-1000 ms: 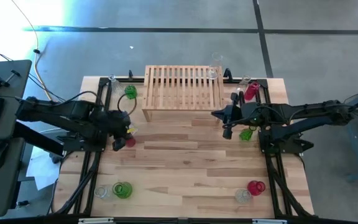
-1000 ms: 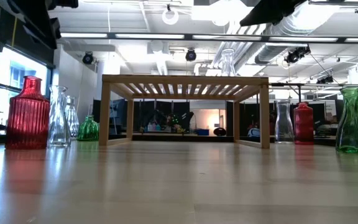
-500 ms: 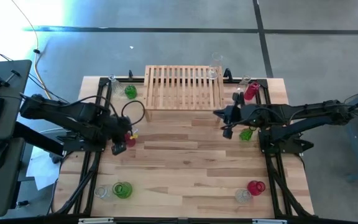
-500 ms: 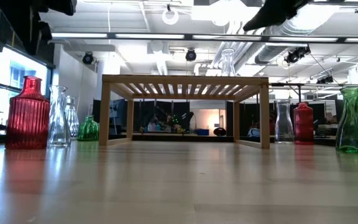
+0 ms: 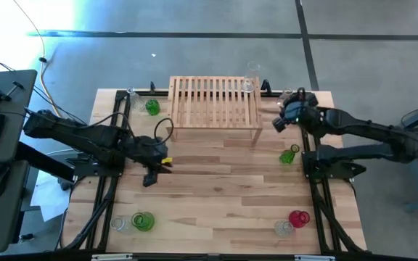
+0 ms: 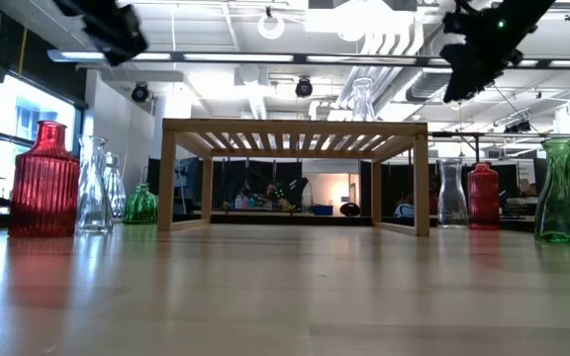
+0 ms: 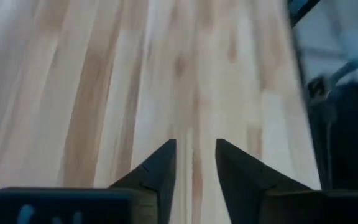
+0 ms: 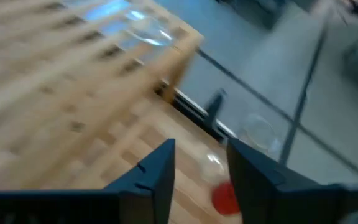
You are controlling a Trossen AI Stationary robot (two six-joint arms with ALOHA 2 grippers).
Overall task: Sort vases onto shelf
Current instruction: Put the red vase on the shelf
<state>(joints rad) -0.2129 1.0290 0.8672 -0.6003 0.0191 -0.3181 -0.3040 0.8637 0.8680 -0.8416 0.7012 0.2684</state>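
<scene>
Beyond the right gripper [image 5: 277, 124], jaws parted and empty, hovering off the slatted light-wood shelf's [image 5: 214, 101] right end, the small upright red glass vase [image 8: 225, 196] stands just ahead by the table's back right corner; left arm farther.

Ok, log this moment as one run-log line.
left gripper: empty, over bare tabletop | right gripper: empty, near red glass vase | light-wood slatted shelf: one clear glass vase

Glass vases [image 5: 143, 221] ring the shelf [image 5: 215, 101]; one stands atop.
</scene>
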